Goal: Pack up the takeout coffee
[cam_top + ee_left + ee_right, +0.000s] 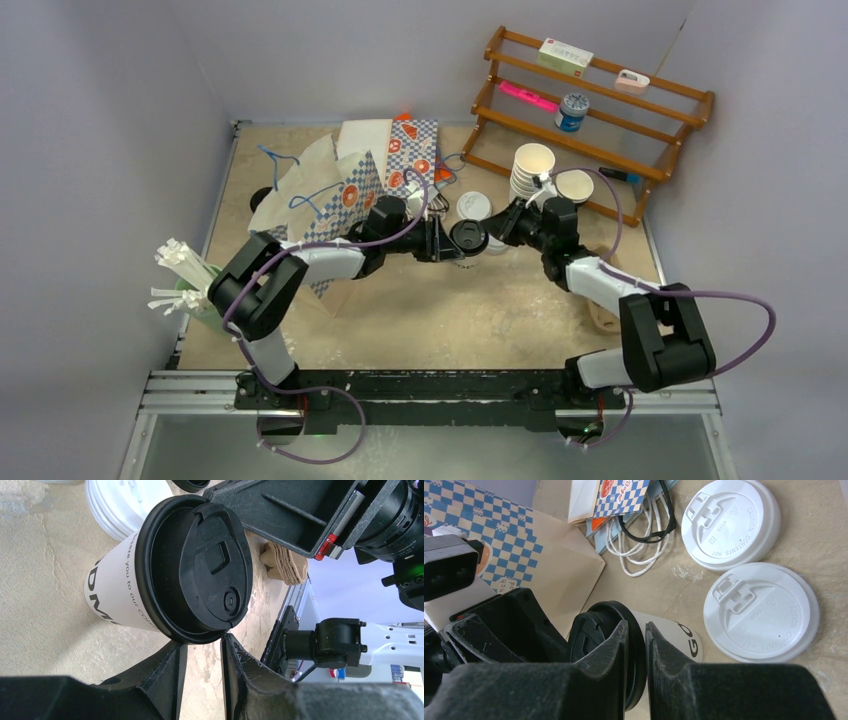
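Note:
A takeout coffee (467,238), a pale paper cup with a black sip lid, stands mid-table between my two grippers. My right gripper (636,625) is shut on the lid's rim: one finger lies over the lid top, the other against the cup wall (674,635). From above, that gripper (492,237) reaches in from the right. My left gripper (202,641) comes from the left (445,240). It is partly shut, its fingertips just at the near rim of the lid (195,567), with only table showing in the gap.
A blue-checkered paper bag (345,185) lies behind the left arm. Two loose white lids (730,522) (761,612) lie beside the cup. A stack of lidless cups (531,170) stands before a wooden rack (590,110). Brown sleeves (285,565) lie far right, and white sticks (185,275) at the left edge.

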